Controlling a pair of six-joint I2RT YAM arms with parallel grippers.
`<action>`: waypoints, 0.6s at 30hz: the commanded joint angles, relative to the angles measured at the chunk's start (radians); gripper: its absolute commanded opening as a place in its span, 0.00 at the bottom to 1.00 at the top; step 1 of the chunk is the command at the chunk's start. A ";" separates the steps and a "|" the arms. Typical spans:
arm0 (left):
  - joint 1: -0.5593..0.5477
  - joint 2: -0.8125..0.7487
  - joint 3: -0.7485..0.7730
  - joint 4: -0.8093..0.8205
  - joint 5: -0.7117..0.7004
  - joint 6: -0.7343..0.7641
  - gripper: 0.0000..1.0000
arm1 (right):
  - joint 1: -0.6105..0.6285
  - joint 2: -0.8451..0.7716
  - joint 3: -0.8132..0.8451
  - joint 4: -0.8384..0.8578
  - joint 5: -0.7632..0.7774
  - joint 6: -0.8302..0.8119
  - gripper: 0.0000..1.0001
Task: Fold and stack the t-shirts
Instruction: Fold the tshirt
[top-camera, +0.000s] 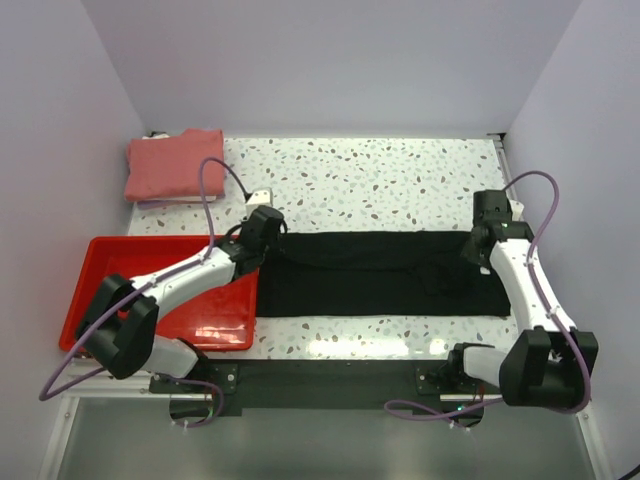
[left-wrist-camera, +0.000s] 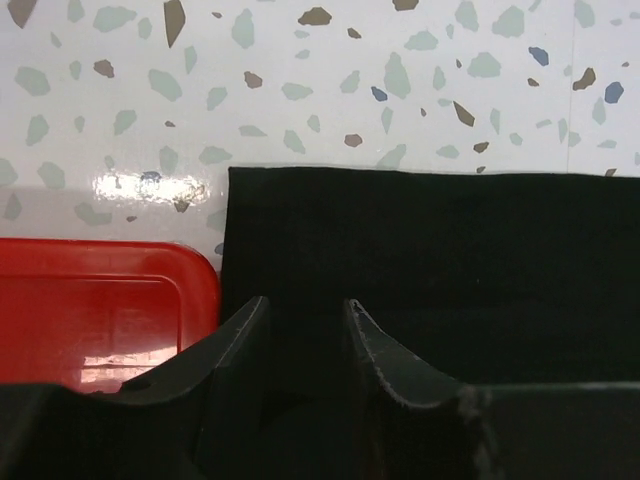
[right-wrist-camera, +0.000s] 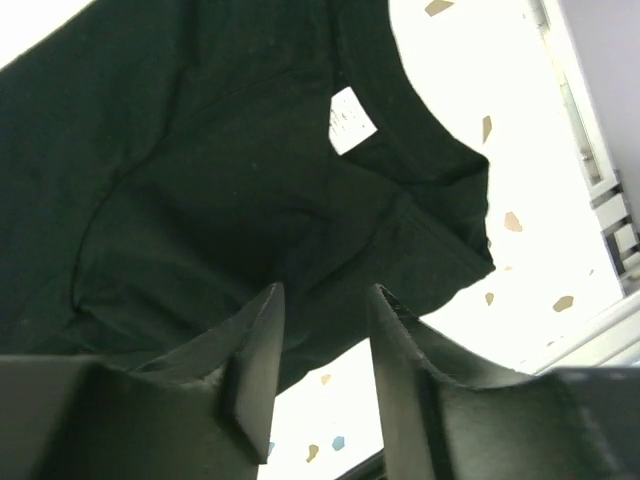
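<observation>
A: Where are the shirts to be found?

B: The black t-shirt (top-camera: 385, 272) is laid as a long flat band across the middle of the top view, on the speckled table (top-camera: 400, 175). The pink t-shirt (top-camera: 172, 165) is seen folded at the upper left, behind the red tray (top-camera: 110, 255).

A: And the grippers?

B: The left gripper (left-wrist-camera: 305, 315) is held over the band's left end. The right gripper (right-wrist-camera: 325, 300) is held over the collar end, where the white label (right-wrist-camera: 350, 120) is visible in the upper middle of the right wrist view. Both pairs of jaws are seen partly parted, and nothing appears to be pinched between them.

A: What is judged to be in hand?

B: A crosswise fold is probably due. Each end should be taken through every layer, close to the corners, so that no under-layer is left behind. The cloth should be lifted only enough to clear itself and carried over squarely, edges matched, since the loose folds near the collar could be dragged askew. The tray's rim, just beside the left end, should be avoided
</observation>
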 joint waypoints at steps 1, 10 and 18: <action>-0.013 -0.061 0.071 -0.068 -0.077 -0.051 0.41 | -0.004 -0.081 0.013 -0.041 0.039 0.018 0.46; -0.043 -0.082 0.142 -0.045 0.007 -0.002 1.00 | -0.006 -0.125 0.033 -0.013 -0.111 -0.017 0.99; -0.083 0.036 0.159 0.061 0.190 0.016 1.00 | -0.004 -0.099 -0.016 0.112 -0.387 -0.011 0.99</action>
